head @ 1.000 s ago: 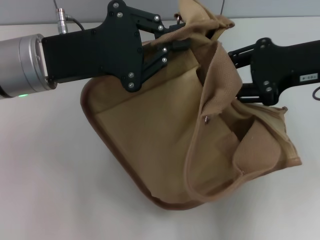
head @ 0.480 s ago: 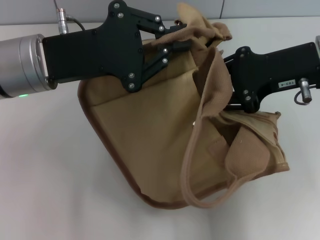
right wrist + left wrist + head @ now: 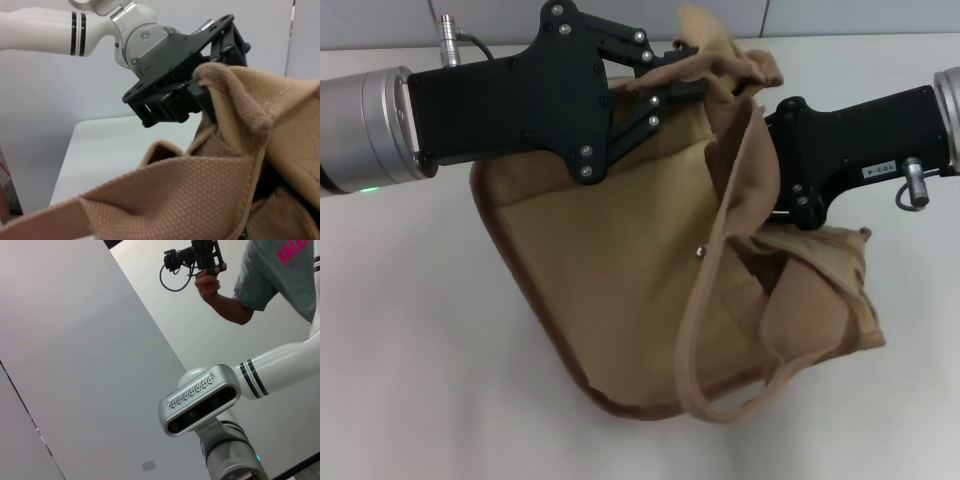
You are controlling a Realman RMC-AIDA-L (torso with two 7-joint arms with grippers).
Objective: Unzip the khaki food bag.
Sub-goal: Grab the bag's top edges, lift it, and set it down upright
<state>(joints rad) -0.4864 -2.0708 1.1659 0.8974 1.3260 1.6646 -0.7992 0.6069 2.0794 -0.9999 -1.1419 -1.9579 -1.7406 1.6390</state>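
The khaki food bag hangs tilted over the white table, its flat tan side facing me and its brown piping along the lower edge. My left gripper is shut on a fold of fabric at the bag's top and holds it up. In the right wrist view the left gripper pinches that same tan fold. My right gripper comes in from the right, pressed against the bag's upper right side behind a webbing handle. A metal snap shows mid-bag. The zipper is hidden.
The white table lies under the bag, with a grey wall behind it. The left wrist view points away from the bag, at the robot's head and a person's hand with a controller.
My right gripper has moved left, closer into the bag's upper right side. The bag's right end has bunched and shifted left. The left gripper holds its place.
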